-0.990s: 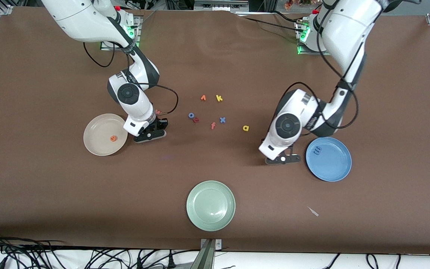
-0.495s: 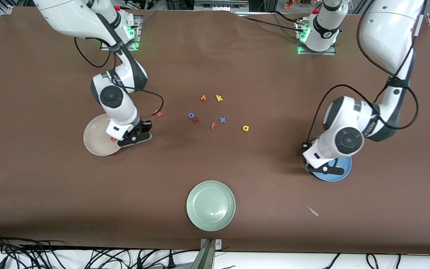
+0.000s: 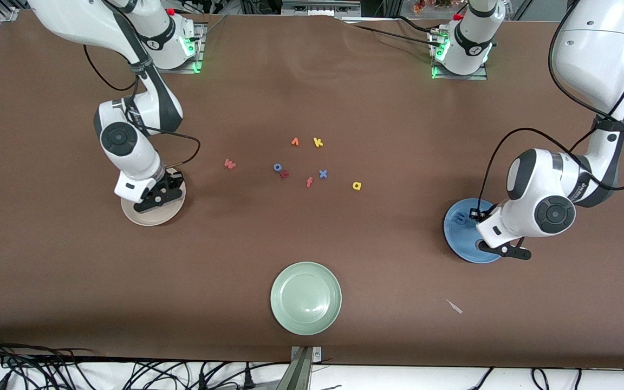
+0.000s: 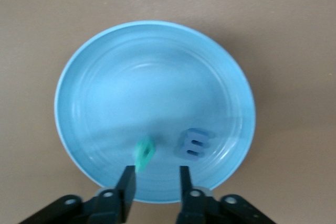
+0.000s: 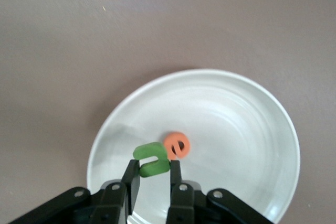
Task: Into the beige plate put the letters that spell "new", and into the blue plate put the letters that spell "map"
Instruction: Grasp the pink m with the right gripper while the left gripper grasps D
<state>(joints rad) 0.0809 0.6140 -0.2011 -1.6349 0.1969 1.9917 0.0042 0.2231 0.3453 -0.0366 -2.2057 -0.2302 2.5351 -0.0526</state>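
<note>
Green n (image 5: 151, 160) pinched in right pincer (image 5: 153, 173) over beige plate (image 5: 252, 129).

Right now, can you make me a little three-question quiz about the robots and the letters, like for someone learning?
1. True or false: the right gripper is pinching the green n over the beige plate.
2. Which letter lies flat in the blue plate? A) yellow a B) periwinkle m C) pinkish-red w
3. Fill in: the left gripper has its fingers apart, and the teal ___ sits at one fingertip over the blue plate.

Key
1. True; the orange e already lies in that plate.
2. B, the periwinkle m. The yellow a and pinkish-red w lie on the table.
3. p.
</note>
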